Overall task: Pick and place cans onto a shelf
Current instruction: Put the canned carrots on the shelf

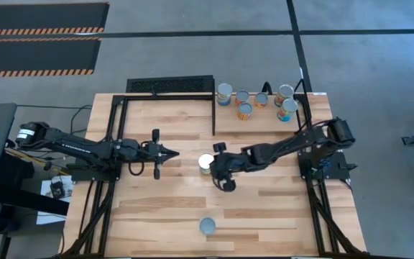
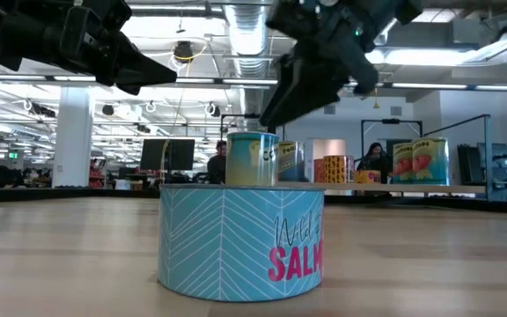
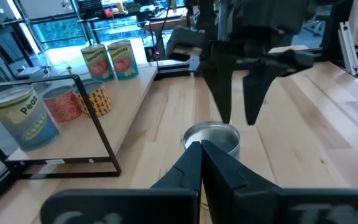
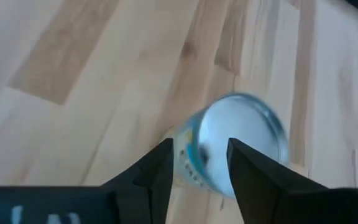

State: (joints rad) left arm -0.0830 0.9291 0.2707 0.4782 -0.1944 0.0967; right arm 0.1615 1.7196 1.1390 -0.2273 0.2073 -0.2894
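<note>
High view: right gripper (image 1: 216, 166), jaws apart, hangs over a can (image 1: 206, 163) mid-table (left gripper (image 1: 172, 152) pinched together nearby).

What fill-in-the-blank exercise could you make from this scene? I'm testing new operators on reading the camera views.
1. The right hand hangs over a can standing near the table's middle, its fingers ____.
2. The left hand points toward that can with its fingers ____.
3. The shelf already carries ____ cans.
4. A light blue can stands alone near the table's ____ edge.

Missing words: open; shut; six; front
</note>
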